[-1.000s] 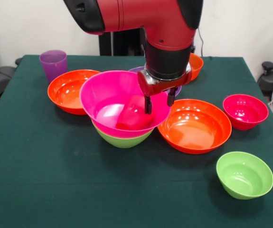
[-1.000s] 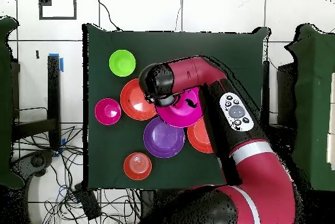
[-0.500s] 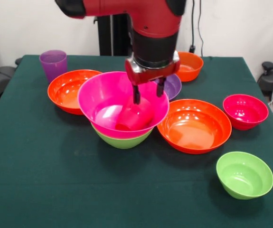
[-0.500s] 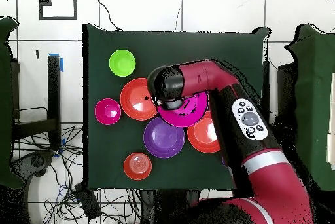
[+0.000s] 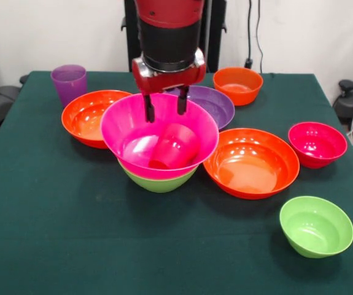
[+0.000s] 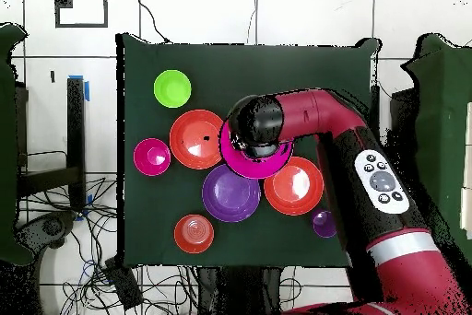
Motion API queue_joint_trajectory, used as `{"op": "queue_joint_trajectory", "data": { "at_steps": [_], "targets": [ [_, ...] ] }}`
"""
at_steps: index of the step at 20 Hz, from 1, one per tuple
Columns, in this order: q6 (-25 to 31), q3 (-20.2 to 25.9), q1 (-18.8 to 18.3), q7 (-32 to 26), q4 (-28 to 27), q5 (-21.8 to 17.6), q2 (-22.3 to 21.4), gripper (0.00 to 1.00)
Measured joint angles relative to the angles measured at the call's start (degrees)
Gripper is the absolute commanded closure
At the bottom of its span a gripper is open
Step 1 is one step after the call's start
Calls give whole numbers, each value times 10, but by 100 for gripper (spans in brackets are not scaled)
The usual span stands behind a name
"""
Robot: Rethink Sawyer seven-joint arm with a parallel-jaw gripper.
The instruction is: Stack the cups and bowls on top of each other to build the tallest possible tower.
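The tower is a wide hot pink bowl [image 5: 122,126] nested on a lime green bowl [image 5: 158,182] at mid table. A red-pink cup [image 5: 175,146] lies tilted inside the pink bowl. My gripper [image 5: 164,106] hangs open just above the pink bowl's far rim, above and behind that cup, with nothing between its fingers. In the overhead view the arm's wrist [image 6: 257,125] covers most of the hot pink bowl [image 6: 232,156]. A purple cup [image 5: 69,81] stands upright at the far left corner.
Around the tower stand an orange bowl [image 5: 84,117], a purple bowl [image 5: 216,104], a small orange bowl [image 5: 237,83], a large orange bowl [image 5: 252,161], a small red-pink bowl [image 5: 317,142] and a small lime green bowl [image 5: 316,225].
The gripper has risen out of the pink bowl and moved left toward its far rim. The red-pink cup stays lying in the bowl. The small orange bowl now shows fully, and more of the purple bowl shows.
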Motion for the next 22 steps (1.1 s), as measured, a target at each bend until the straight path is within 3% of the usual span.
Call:
{"op": "queue_joint_trajectory", "data": {
  "at_steps": [11, 22],
  "targets": [
    [0, 27, -7, 0, 1, -4, 31, 0],
    [0, 66, 19, 0, -17, -26, 91, 0]
  ]
}}
